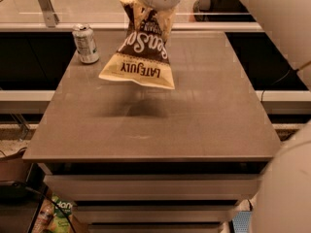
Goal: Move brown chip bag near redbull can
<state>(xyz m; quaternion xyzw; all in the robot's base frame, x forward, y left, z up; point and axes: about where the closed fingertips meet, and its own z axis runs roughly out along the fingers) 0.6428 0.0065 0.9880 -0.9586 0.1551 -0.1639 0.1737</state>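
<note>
The brown chip bag (141,47) hangs in the air above the back middle of the table, pale "LATE JULY" end down, casting a shadow on the tabletop. My gripper (156,1) is at the top edge of the view and is shut on the bag's upper end; its white wrist covers the grip. A silver can with a pale greenish label (85,43) stands upright at the back left corner, left of the bag and apart from it. It looks short and wide. No tall slim redbull can shows; the bag and arm hide part of the table's back.
The grey table (194,125) has drawers below its front edge. My white arm fills the top right and the lower right corner (286,193). A glass partition with a metal post (46,6) runs behind the table. Packets lie on the floor at lower left (53,215).
</note>
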